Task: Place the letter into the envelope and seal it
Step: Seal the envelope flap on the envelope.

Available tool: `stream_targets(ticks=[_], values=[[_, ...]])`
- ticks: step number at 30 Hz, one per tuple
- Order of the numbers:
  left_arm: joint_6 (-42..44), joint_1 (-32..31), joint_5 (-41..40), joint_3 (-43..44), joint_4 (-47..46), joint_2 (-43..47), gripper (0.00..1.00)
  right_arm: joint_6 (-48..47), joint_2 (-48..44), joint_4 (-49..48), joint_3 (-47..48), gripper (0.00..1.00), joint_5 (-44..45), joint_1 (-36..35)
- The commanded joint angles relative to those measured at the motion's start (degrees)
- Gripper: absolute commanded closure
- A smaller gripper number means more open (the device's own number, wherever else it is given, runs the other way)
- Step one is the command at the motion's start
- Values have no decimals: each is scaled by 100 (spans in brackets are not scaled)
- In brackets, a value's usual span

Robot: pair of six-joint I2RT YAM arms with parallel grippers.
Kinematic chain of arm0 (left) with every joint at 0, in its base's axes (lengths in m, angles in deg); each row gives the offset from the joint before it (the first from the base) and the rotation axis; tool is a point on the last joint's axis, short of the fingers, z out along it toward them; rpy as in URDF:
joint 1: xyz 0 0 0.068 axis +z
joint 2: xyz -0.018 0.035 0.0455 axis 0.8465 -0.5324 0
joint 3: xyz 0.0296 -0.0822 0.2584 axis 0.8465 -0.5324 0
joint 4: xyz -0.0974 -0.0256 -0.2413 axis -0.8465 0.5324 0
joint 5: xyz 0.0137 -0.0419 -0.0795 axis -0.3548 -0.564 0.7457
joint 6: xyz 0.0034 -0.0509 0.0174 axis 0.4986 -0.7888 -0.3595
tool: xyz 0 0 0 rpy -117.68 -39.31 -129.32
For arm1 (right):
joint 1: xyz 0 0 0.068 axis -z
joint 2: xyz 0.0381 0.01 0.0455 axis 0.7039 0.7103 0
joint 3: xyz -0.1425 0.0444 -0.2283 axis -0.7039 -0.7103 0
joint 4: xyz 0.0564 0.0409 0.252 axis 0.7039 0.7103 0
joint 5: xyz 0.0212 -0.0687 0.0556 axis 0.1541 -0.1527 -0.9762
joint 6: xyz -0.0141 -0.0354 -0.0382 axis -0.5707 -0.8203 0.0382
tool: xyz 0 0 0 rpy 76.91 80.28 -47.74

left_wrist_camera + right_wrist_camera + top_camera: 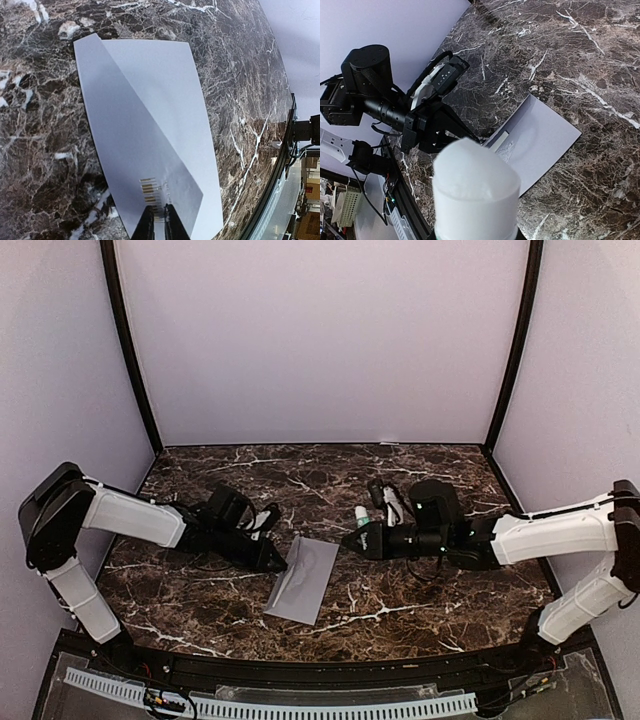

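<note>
The light-grey envelope (303, 580) lies flat on the marble table, its triangular flap (130, 150) only partly folded over the body. My left gripper (280, 562) is at the envelope's left edge. Its fingers (160, 220) stand almost together, tips down on the flap beside a shiny smear (172, 192) and a small strip of gold-brown bars (148, 187). My right gripper (368, 538) hovers right of the envelope (540, 137), shut on a white glue stick (475, 195) with a green band (361, 515). The stick hides its jaws. The letter is hidden.
The dark marble table (420, 590) stretches around the envelope. A black rail (282, 165) runs along its near edge. Pale walls close in the back and sides. The left arm's wrist and camera (370, 90) sit just beyond the envelope's left edge.
</note>
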Motion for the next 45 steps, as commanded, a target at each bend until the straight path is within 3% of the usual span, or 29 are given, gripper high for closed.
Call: stream_targets(ticks=[1, 23, 45], values=[[11, -117, -90, 171, 2, -136, 93, 64, 162, -433, -95, 100, -99, 43], [-156, -313, -45, -20, -462, -434, 100, -7, 928, -710, 160, 100, -320, -47], [-229, -314, -161, -579, -777, -471, 100, -181, 3085, -974, 1773, 100, -584, -477]])
